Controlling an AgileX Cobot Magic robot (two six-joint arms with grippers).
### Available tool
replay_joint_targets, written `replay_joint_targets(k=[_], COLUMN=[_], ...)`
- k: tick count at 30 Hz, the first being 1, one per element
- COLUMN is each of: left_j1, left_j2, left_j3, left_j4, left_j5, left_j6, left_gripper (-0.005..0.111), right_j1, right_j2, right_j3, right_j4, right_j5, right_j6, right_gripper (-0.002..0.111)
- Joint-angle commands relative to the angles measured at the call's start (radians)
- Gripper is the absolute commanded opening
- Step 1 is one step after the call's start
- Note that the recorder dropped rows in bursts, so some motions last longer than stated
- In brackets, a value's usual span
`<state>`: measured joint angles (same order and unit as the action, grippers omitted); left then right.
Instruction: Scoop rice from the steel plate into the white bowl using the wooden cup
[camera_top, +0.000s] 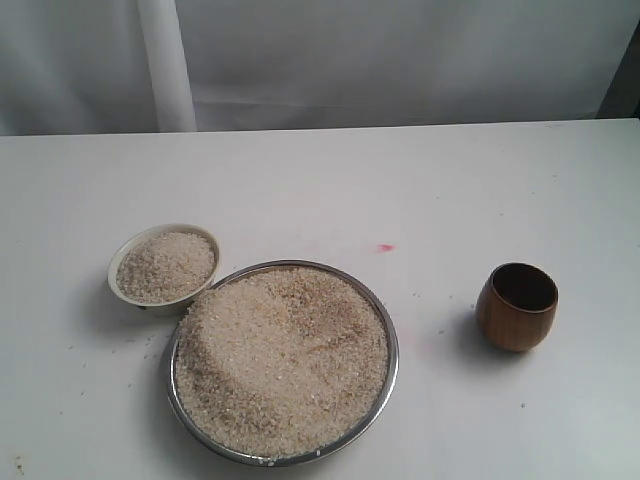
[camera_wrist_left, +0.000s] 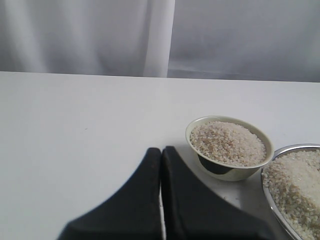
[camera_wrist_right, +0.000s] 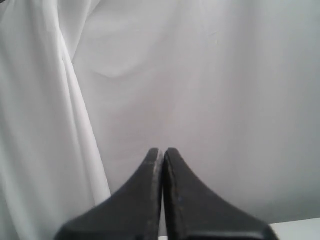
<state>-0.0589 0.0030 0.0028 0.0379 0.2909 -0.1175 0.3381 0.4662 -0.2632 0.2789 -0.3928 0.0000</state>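
Sitting just left of the plate (camera_top: 392, 350) and its heaped rice (camera_top: 280, 365), the bowl (camera_top: 113, 272) suits short pours. The cup (camera_top: 517, 310) stands upright, well right, likely for the right gripper (camera_wrist_right: 161, 150); it and the left gripper (camera_wrist_left: 161, 150) have jaws pressed together.

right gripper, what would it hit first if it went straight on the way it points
Likely the white curtain; the right gripper aims at it with nothing between, though depth is unclear.

The rice (camera_top: 280, 370) is beige and finely speckled, the steel plate (camera_top: 394, 340) shiny silver, the white bowl (camera_top: 112, 272) creamy. The wooden cup (camera_top: 512, 325) is reddish-brown, darker inside. The worktop (camera_top: 400, 180) is plain white with one pink mark (camera_top: 386, 247). The left claw (camera_wrist_left: 161, 151) and right claw (camera_wrist_right: 161, 151) are black.
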Motion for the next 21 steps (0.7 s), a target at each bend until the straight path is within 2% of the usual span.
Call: replay_joint_targets(k=[1,4,11,16,21], left_j1=[-0.004,-0.004,-0.004,-0.004,-0.004], left_j2=[-0.003,-0.003,-0.003,-0.003,-0.003], left_j3=[-0.003,-0.003,-0.003,-0.003,-0.003], left_j4=[-0.005,-0.005,-0.005,-0.005,-0.005], left_j5=[-0.005,-0.005,-0.005,-0.005,-0.005], left_j6=[-0.005,-0.005,-0.005,-0.005,-0.005], left_gripper=[0.0,0.0,0.0,0.0,0.0], right_j1=[0.001,0.001,-0.023,-0.061,-0.061], right_j2=[-0.008,-0.052,-0.196,-0.333,-0.466], right_j3=[-0.002,-0.002,-0.002,0.046,0.142], right_j4=[-0.003,-0.03,-0.193,-0.314,-0.34], right_j5=[0.117,0.279,0.515,0.522,0.508], right_j6=[0.0,-0.047,-0.077,-0.072,-0.013], right_gripper=[0.0,0.0,0.0,0.0,0.0])
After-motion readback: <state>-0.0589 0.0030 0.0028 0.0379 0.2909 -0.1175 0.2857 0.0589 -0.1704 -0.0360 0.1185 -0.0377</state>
